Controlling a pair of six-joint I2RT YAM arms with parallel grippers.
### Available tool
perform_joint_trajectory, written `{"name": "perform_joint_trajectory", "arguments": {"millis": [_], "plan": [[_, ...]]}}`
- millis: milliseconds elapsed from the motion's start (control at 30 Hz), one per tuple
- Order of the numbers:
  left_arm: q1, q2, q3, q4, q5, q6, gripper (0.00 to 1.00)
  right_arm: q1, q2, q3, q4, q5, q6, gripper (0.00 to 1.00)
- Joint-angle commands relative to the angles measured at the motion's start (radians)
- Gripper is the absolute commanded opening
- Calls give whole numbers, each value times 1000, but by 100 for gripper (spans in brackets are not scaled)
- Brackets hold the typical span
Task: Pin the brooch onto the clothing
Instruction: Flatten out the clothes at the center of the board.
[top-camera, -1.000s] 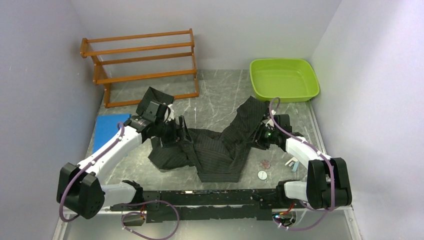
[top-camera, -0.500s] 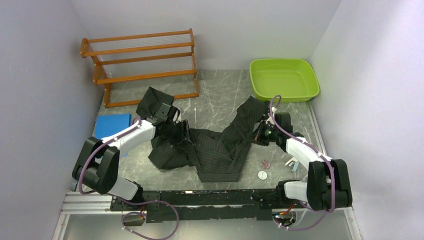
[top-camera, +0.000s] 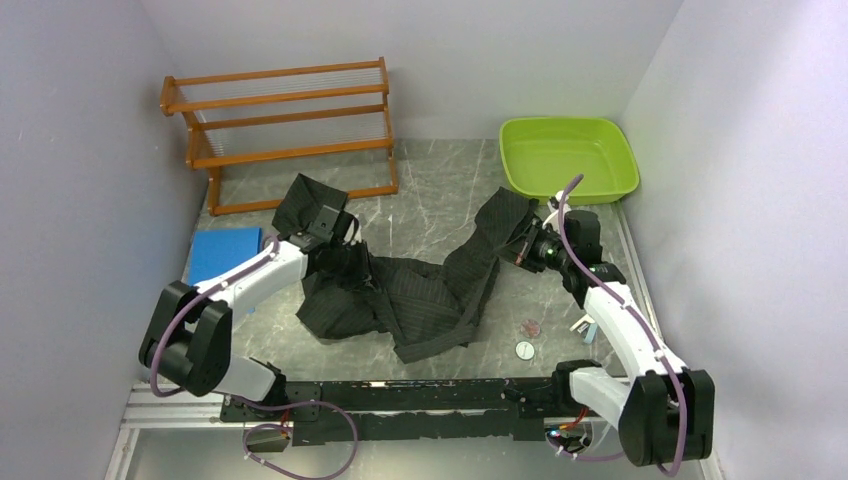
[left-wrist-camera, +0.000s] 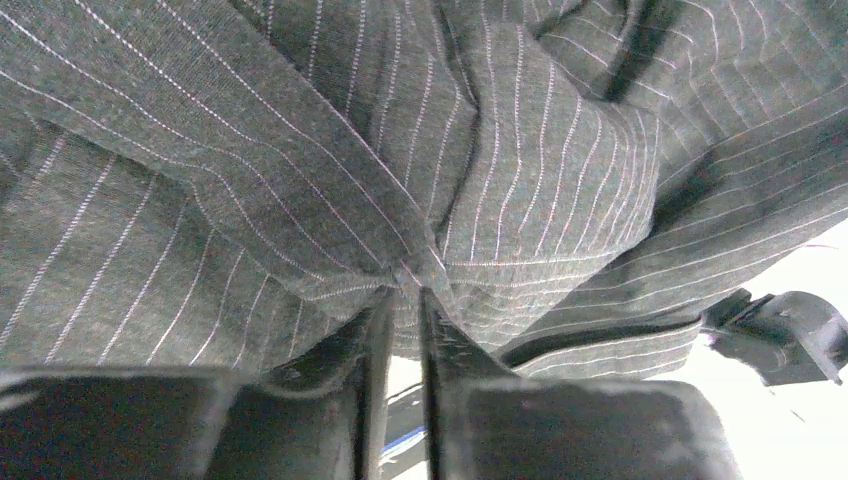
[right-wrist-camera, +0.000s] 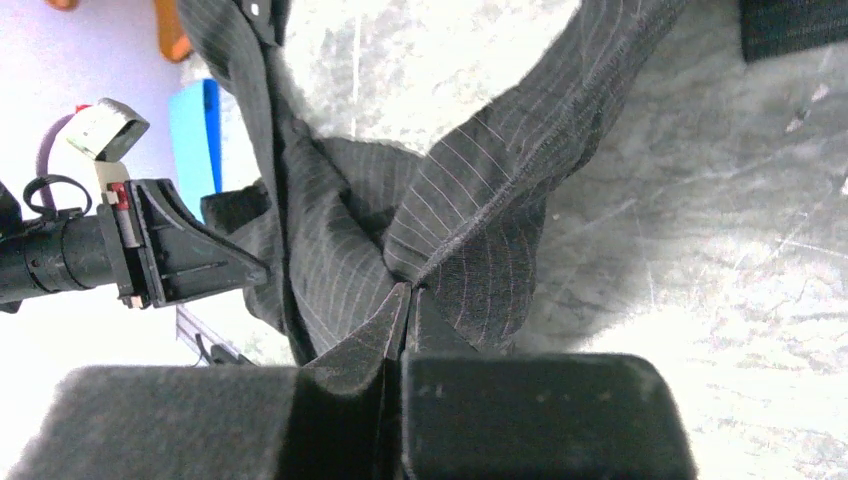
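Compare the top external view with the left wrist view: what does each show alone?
Top external only: the wooden rack, green tub, blue pad, and the right gripper holding fabric. Left wrist only: close up, the left gripper shut on a pinched fold. Both: the pinstriped shirt.

The shirt (top-camera: 420, 300) is black with thin pale pinstripes, reading charcoal grey close up. The desk (top-camera: 440, 200) is grey marbled stone with whitish veins. The rack (top-camera: 290, 152) is orange-brown wood, the basin (top-camera: 568, 158) lime green, the flat pad (top-camera: 222, 250) bright blue. One small disc (top-camera: 530, 326) is pinkish, a second disc (top-camera: 524, 349) white.
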Motion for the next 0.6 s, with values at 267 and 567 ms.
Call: {"name": "perform_joint_trajectory", "arguments": {"millis": [267, 567], "plan": [[-219, 0, 216, -299, -354, 7, 73, -3, -57, 21, 15, -20, 21, 0], [-285, 122, 229, -309, -433, -7, 68, -2, -67, 29, 0, -15, 13, 0]]}}
